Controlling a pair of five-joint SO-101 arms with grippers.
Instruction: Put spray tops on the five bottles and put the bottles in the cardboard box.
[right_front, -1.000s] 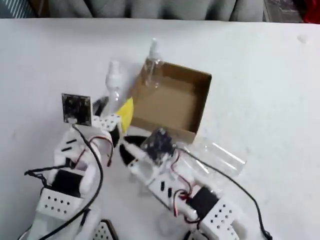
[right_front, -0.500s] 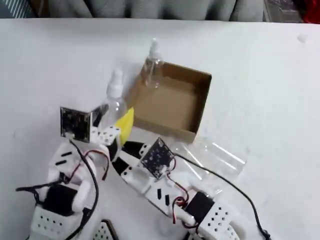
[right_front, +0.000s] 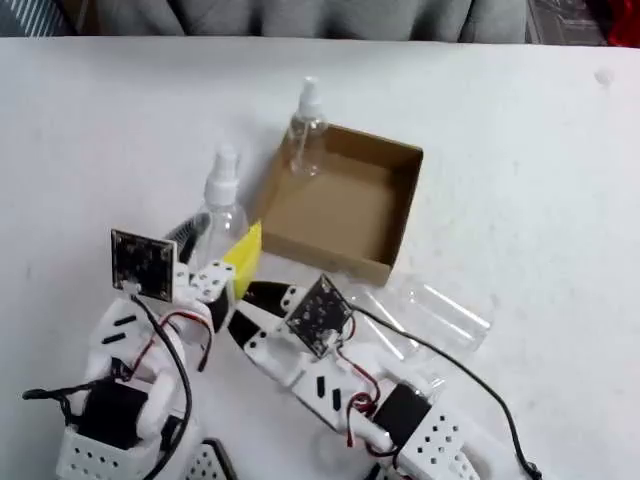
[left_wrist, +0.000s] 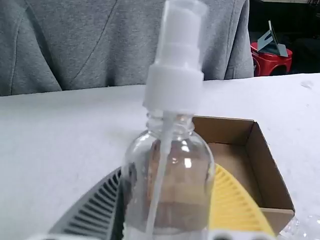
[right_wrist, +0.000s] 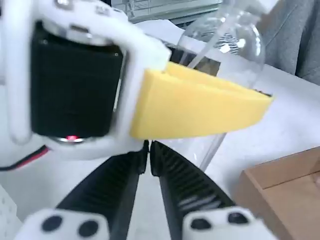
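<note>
At the one cardboard box, two spray-topped bottles, one in left gripper.

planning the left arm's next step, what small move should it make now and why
Probably swing the left gripper toward the box and lower the bottle in. The gripper is shut on the bottle, the spray top already sits on the neck, and the box's floor close by looks bare.

No text or number can be read — neither on the cardboard box nor the clear bottle.
</note>
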